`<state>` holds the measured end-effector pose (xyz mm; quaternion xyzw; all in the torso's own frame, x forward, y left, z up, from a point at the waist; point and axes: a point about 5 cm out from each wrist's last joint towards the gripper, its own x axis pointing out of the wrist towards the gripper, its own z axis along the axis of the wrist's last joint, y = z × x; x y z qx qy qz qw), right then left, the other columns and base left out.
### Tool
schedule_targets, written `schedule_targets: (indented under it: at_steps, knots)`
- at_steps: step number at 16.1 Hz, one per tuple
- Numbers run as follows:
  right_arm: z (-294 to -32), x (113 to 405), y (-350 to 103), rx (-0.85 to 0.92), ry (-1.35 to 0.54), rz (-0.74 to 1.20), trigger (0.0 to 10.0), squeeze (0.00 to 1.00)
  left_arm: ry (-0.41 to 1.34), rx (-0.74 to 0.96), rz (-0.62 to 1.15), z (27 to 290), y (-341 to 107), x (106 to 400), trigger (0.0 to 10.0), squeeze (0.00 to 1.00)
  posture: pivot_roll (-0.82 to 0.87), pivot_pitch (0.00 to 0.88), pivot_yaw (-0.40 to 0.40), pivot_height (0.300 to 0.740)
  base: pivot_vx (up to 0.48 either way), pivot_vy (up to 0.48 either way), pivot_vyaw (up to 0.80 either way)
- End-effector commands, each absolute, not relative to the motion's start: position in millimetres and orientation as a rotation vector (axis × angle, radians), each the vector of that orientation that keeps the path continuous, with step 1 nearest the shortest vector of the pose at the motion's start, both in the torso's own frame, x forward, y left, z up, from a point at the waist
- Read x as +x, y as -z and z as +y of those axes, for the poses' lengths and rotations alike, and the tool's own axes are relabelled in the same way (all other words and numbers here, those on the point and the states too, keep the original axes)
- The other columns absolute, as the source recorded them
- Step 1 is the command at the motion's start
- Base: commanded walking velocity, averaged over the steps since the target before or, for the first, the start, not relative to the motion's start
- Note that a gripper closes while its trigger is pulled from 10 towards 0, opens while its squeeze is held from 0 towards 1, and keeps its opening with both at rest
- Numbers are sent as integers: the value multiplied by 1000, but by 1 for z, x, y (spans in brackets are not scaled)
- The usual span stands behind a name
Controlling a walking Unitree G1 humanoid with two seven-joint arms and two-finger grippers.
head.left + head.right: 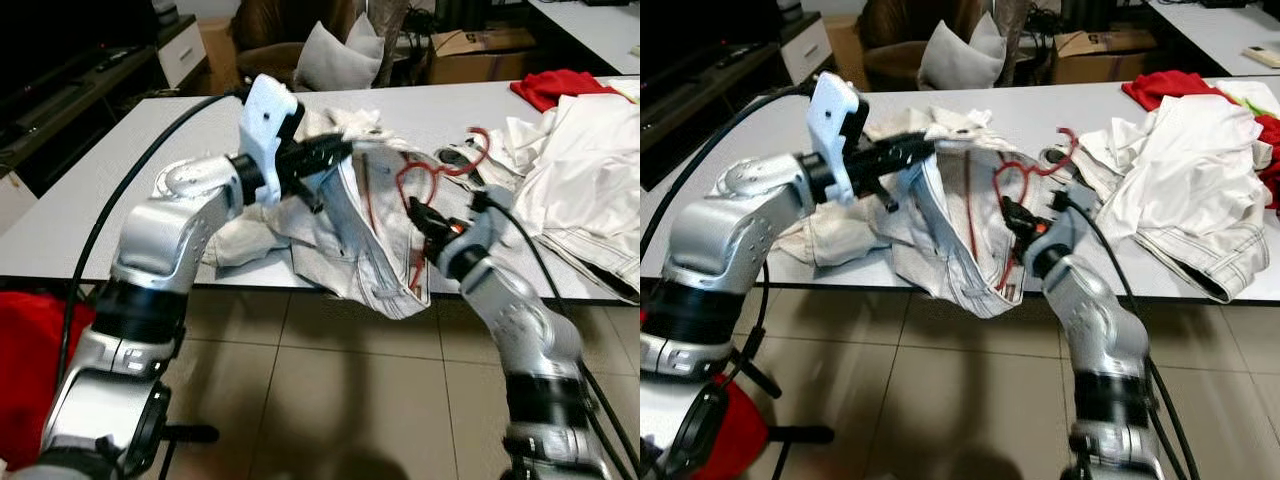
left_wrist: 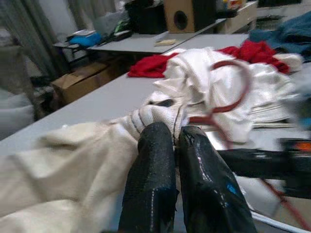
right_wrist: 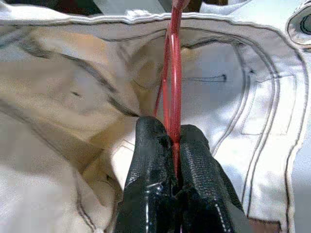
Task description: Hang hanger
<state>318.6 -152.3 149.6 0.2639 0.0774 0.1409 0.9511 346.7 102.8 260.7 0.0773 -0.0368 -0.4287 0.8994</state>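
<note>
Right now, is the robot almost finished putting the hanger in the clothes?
About halfway. The red hanger already lies inside the cream garment. The right hand pinches the hanger's wire, and the left hand grips the cloth. Left to do: seat it properly and hang it up.

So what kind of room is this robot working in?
Probably a lived-in home room used for sorting laundry: a long grey table heaped with white and red clothes, a brown armchair with a grey cushion, and cardboard boxes behind.
</note>
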Motion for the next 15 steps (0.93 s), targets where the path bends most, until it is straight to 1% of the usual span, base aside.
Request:
schedule_targets:
  at_steps: [1, 4, 5, 7, 9, 10, 12, 13, 14, 15]
  knots:
    - [-153, 313, -149, 553, -269, 170, 10000, 0, 833, 186, -114, 112, -270, 351, 0, 0, 18, 0, 163, 740, 0, 0, 0]
    - [-157, 315, -140, 583, -203, 192, 10000, 0, 888, 187, -94, 109, -268, 347, 0, 0, 15, 0, 170, 740, 0, 0, 0]
    - [-160, 328, -134, 668, -167, 188, 10000, 0, 1005, 202, -41, 102, -261, 336, 0, 0, 23, 0, 168, 740, 0, 0, 0]
    - [-161, 338, -132, 720, -140, 184, 10000, 0, 1088, 219, 9, 98, -254, 328, 0, 0, 31, 0, 164, 740, 0, 0, 0]
    - [-160, 353, -133, 806, -76, 171, 10000, 0, 1127, 178, 45, 92, -250, 322, 0, 0, 50, 0, 152, 740, 0, 0, 0]
    - [-154, 358, -135, 852, -64, 165, 10000, 0, 1136, 121, 32, 85, -253, 319, 0, 0, 58, 0, 148, 740, 0, 0, 0]
    - [-142, 362, -136, 893, -93, 170, 10000, 0, 1139, 63, 14, 78, -256, 318, 0, 0, 58, 0, 148, 740, 0, 0, 0]
    - [-128, 365, -135, 917, -141, 185, 10000, 0, 1139, 28, 3, 72, -257, 317, 0, 0, 59, 0, 150, 740, 0, 0, 0]
    - [-123, 365, -134, 943, -160, 196, 10000, 0, 1112, 14, -9, 70, -257, 320, 0, 0, 59, 0, 150, 740, 0, 0, 0]
    - [-113, 363, -126, 962, -176, 252, 10000, 0, 1007, -62, -84, 65, -268, 333, 0, 0, 52, 0, 155, 740, 0, 0, 0]
